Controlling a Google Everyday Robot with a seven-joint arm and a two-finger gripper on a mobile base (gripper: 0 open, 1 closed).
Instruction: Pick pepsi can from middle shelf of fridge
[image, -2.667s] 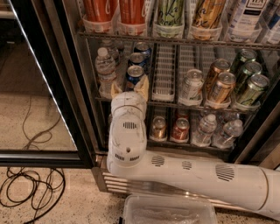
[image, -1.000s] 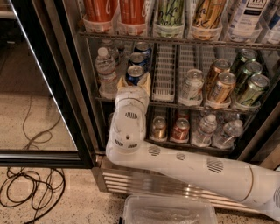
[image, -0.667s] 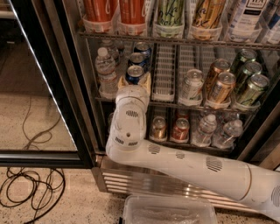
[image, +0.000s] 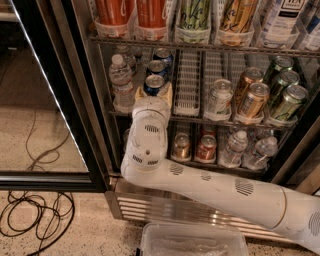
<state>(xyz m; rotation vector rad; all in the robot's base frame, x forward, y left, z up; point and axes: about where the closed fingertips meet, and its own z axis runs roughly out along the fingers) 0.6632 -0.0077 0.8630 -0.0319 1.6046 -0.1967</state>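
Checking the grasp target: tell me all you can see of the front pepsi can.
The front pepsi can is blue aluminium with a silver top, upright, first of three in its lane on the middle shelf, beside a water bottle. The pincer is right at it and hides its lower body.

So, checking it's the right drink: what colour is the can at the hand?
Blue, silver top; camera view. The hand is right at this pepsi can.

Shop-like — stocked drinks fridge (image: 131, 208), claw (image: 153, 94) inside
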